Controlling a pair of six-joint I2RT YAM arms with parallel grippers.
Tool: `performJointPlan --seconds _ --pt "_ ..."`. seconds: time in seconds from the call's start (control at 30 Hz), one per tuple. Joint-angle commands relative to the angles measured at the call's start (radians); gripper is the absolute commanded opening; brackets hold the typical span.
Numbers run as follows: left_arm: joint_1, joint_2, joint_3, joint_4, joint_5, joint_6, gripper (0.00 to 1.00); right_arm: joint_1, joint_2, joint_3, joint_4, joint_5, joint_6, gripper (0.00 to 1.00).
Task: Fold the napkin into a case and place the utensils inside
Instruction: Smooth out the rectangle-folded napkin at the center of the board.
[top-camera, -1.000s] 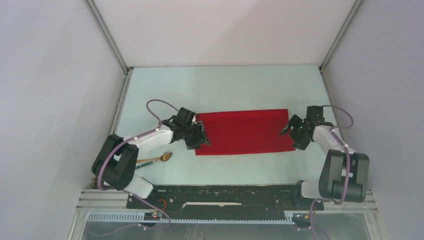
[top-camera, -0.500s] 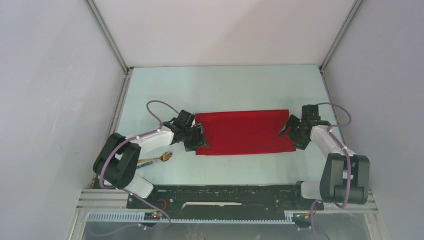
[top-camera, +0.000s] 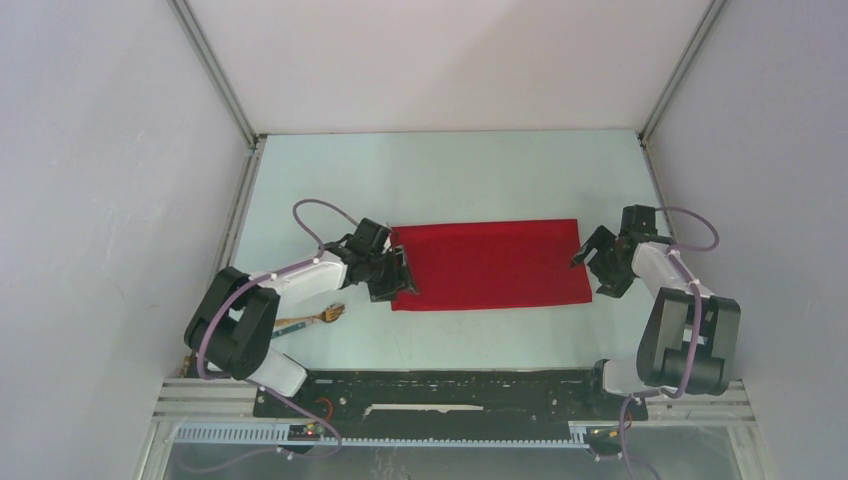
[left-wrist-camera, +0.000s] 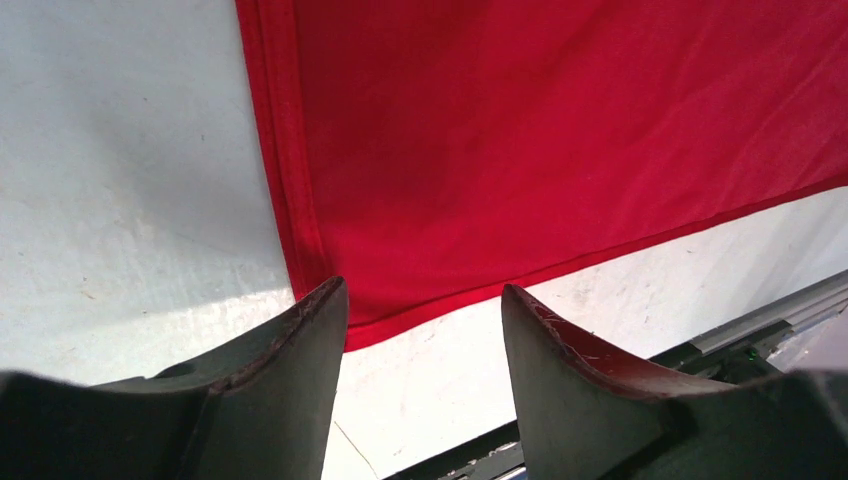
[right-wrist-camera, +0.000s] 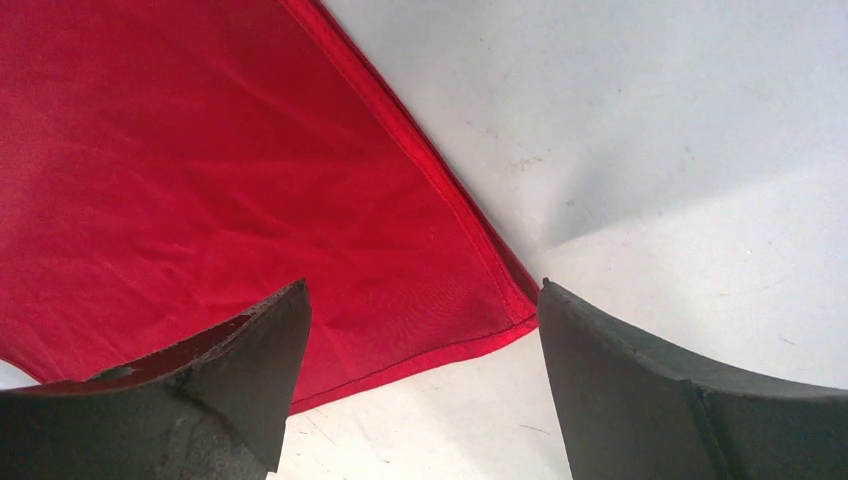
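Observation:
The red napkin (top-camera: 488, 264) lies flat on the table as a wide folded rectangle. It also shows in the left wrist view (left-wrist-camera: 560, 140) and in the right wrist view (right-wrist-camera: 220, 170). My left gripper (top-camera: 400, 281) is open and empty over the napkin's near left corner. My right gripper (top-camera: 598, 270) is open and empty just off the napkin's right edge, its jaws on either side of the near right corner. The wooden fork (top-camera: 318, 318) lies near the left arm, with the teal utensil (top-camera: 290, 329) beside it, partly hidden by the arm.
Grey side walls and metal frame rails enclose the table. The black base rail (top-camera: 450, 385) runs along the near edge.
My right gripper has moved right, off the napkin's right edge. My left gripper has shifted only slightly. The napkin lies as before.

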Motion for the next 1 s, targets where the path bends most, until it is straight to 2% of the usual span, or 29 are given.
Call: performJointPlan --seconds 0.0,0.17,0.27,0.33,0.53,0.7,0.8,0.87,0.97 --pt "-0.005 0.022 -0.019 0.042 -0.011 0.008 0.65 -0.008 0.005 0.011 0.037 -0.014 -0.028 0.9" --pt "-0.006 0.02 -0.034 0.044 -0.014 0.014 0.65 0.016 0.007 0.01 0.018 0.009 -0.023 0.88" --pt "-0.007 -0.03 -0.031 0.032 0.005 0.014 0.65 0.105 -0.069 0.01 -0.005 0.081 -0.023 0.89" --pt "-0.007 -0.068 -0.012 0.02 0.019 0.016 0.66 0.138 -0.104 0.009 -0.005 0.05 -0.018 0.91" --pt "-0.01 -0.068 0.034 0.06 0.065 -0.003 0.71 0.083 -0.024 -0.022 0.057 -0.085 0.001 0.93" --pt "-0.01 0.008 -0.028 0.142 0.027 -0.033 0.73 0.059 0.022 -0.062 0.093 -0.058 0.0 0.92" --pt "-0.01 -0.014 -0.038 0.12 -0.021 -0.021 0.77 0.09 -0.003 -0.033 0.073 -0.015 -0.005 0.91" --pt "-0.01 -0.05 0.009 0.084 -0.043 0.009 0.79 0.127 -0.049 0.004 0.076 0.002 -0.01 0.93" --pt "0.002 -0.051 0.133 0.059 -0.039 0.04 0.96 0.125 -0.075 0.056 0.16 -0.087 0.0 1.0"
